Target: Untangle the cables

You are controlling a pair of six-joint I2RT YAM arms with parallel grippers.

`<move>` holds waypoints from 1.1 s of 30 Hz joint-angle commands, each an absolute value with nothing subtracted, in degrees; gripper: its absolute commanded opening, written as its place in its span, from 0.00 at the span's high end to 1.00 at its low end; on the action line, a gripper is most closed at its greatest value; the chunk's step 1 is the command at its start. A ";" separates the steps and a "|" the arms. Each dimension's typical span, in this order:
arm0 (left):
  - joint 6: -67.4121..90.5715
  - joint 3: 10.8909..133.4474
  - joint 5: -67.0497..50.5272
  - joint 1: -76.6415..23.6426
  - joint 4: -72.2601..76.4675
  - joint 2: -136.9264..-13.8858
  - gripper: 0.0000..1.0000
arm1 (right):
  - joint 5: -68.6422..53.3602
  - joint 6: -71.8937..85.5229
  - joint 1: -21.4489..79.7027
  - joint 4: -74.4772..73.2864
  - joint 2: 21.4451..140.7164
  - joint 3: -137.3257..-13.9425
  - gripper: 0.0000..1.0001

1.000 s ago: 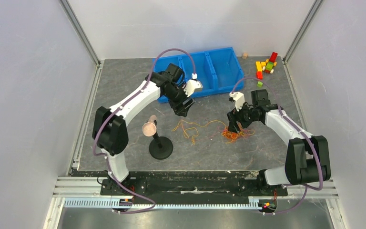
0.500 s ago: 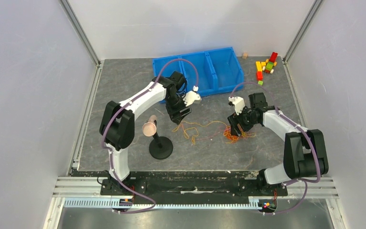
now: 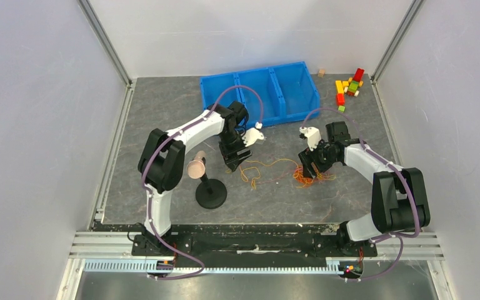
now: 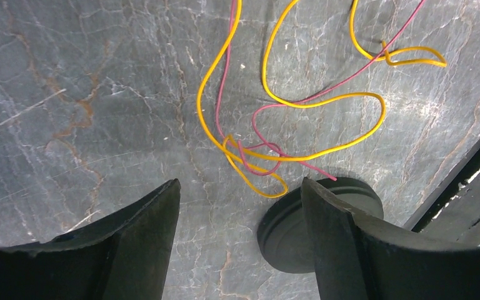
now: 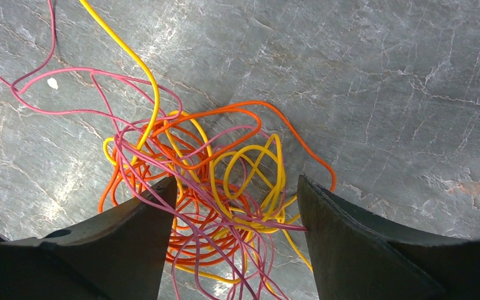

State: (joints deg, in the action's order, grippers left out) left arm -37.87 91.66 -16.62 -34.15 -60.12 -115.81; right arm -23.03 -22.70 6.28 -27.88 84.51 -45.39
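Left end effector (image 3: 233, 165) is released, its two dark fingers spread wide and gripping nothing, pointed down at the grey worktop (image 3: 162, 119). In the left wrist view (image 4: 239, 187), a small knot (image 4: 250, 164) of yellow and pink wire lies just ahead of the gap between the fingertips. From it a yellow strand (image 4: 200, 103) and a pink strand (image 4: 220, 75) run away side by side. More yellow wire loops off ahead and to the right-hand finger's side. Whether the fingertips touch the worktop cannot be told. Just beside the right-hand finger sits the round black base of a stand (image 4: 281, 240), and the pink wire's end reaches its edge.

Right end effector (image 3: 306, 172) is likewise released and grips nothing. The right wrist view (image 5: 236, 181) shows the main tangle (image 5: 206, 215) of the cables (image 3: 269, 164), orange, yellow and pink, heaped between and just ahead of the spread fingers. Some loops pass under the left-hand finger. One long yellow wire (image 5: 125, 50) and a pink loop (image 5: 81, 70) lead out of the heap, ahead and to the left-hand finger's side.

From above, thin strands span the worktop between the two end effectors. A blue bin (image 3: 259, 94) lies beyond the left end effector, and coloured blocks (image 3: 349, 87) lie well beyond the right one.
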 commanded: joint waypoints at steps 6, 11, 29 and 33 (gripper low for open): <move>-36.98 89.30 -15.35 -35.33 -57.22 -117.21 0.23 | -22.29 -22.48 6.52 -27.25 85.43 -45.62 0.27; -34.62 89.04 -12.75 -35.36 -54.85 -117.79 0.31 | -21.27 -22.32 6.54 -26.60 85.60 -44.85 0.29; -31.37 94.21 -11.97 -26.51 -54.49 -101.58 0.98 | -6.85 -25.21 5.09 -22.25 87.39 -40.17 0.81; -30.04 100.57 -12.94 -21.62 -54.78 -98.55 0.98 | -6.25 -25.91 3.34 -22.28 87.56 -39.99 0.87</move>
State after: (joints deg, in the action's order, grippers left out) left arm -33.04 93.49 -11.27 -25.69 -54.41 -103.53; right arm -15.38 -22.76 6.11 -22.31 85.56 -42.52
